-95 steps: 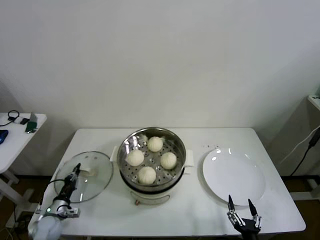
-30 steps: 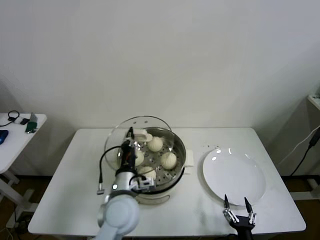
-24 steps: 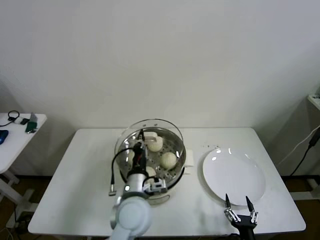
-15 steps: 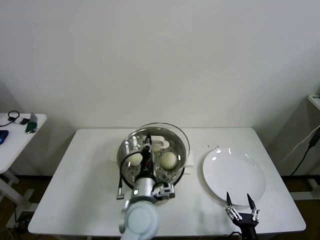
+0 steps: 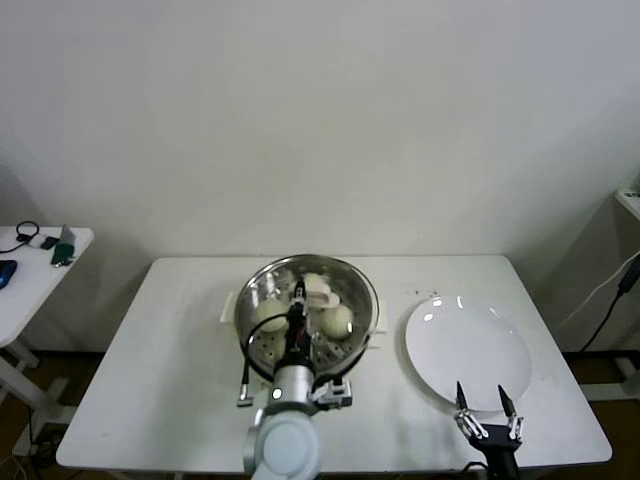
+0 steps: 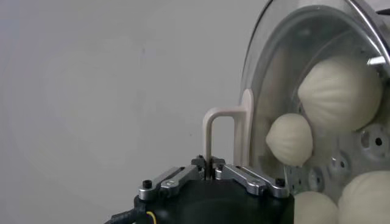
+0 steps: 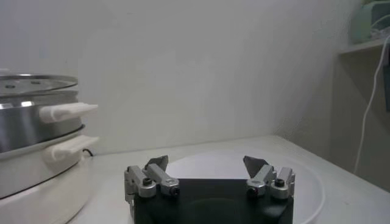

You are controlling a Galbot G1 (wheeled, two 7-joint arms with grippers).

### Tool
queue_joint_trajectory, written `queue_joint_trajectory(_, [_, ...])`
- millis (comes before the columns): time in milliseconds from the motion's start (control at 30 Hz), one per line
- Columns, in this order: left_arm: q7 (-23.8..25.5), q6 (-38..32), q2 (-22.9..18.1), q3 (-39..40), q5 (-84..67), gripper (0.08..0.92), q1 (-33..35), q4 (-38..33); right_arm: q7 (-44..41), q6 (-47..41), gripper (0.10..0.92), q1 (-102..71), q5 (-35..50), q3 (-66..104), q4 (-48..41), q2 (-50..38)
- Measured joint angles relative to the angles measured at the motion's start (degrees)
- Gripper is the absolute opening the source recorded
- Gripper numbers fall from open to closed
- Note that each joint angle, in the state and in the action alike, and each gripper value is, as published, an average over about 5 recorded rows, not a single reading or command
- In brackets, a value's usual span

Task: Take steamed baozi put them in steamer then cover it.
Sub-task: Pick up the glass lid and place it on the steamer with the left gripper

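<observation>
Glass cover (image 5: pixel 322 292) is sitting over the steamer (image 5: pixel 262 288), its white handle (image 6: pixel 220 135) being pinched by the left gripper (image 6: pixel 209 168), while the right gripper (image 7: pixel 206 165) is idling with fingers spread beside a white plate (image 5: pixel 468 352).

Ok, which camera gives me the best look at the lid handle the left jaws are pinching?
The left wrist view: the cover handle stands right above the left gripper, pinched in its shut jaws. The head view shows the handle only small, over the steamer, partly behind the arm. The right wrist view shows the steamer from the side, no cover handle.
</observation>
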Motion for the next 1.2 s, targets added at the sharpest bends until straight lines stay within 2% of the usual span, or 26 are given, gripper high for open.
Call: queue_joint_trajectory(1200, [-0.9,0.3,1.4,-1.6,-1.8,0.140,-0.8,2.2,-0.9,1.5,0.823,-1.9,-0.2,-0.1,0.9,0.4])
